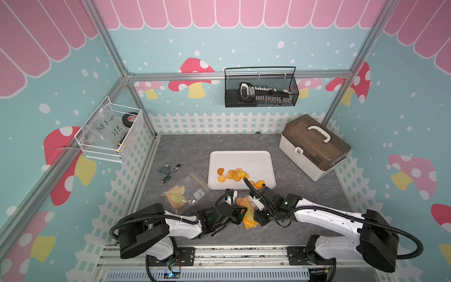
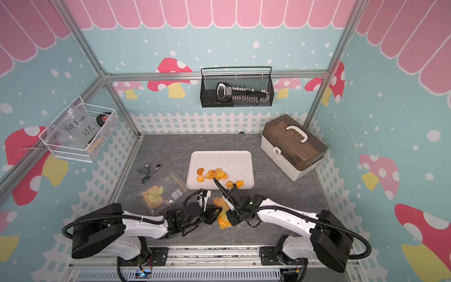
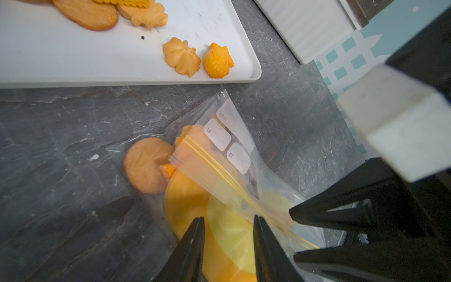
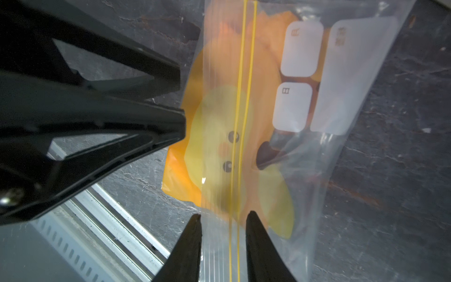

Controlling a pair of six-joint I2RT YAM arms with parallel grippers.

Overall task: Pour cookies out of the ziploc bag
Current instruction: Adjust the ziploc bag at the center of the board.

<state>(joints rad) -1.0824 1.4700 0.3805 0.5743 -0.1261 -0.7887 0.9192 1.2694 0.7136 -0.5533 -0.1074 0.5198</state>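
The ziploc bag (image 1: 249, 218) lies on the grey table just in front of the tray, clear with a yellow cartoon face and yellow zip lines (image 4: 240, 102). A round cookie (image 3: 146, 166) and a few more sit inside it at the end nearer the tray. Several cookies (image 1: 234, 174) (image 2: 214, 174) lie on the white tray (image 1: 253, 161). My left gripper (image 3: 228, 218) is open, its jaws standing over the yellow print. My right gripper (image 4: 223, 214) is also open, and the zip strip runs through its gap. In both top views the two grippers face each other across the bag.
A second clear bag (image 1: 185, 193) with a yellow print lies left of the tray. A small ratchet tool (image 1: 169, 171) is behind it. A lidded box with a white handle (image 1: 314, 149) stands at the back right. Wire baskets (image 1: 261, 90) (image 1: 109, 131) hang on the walls.
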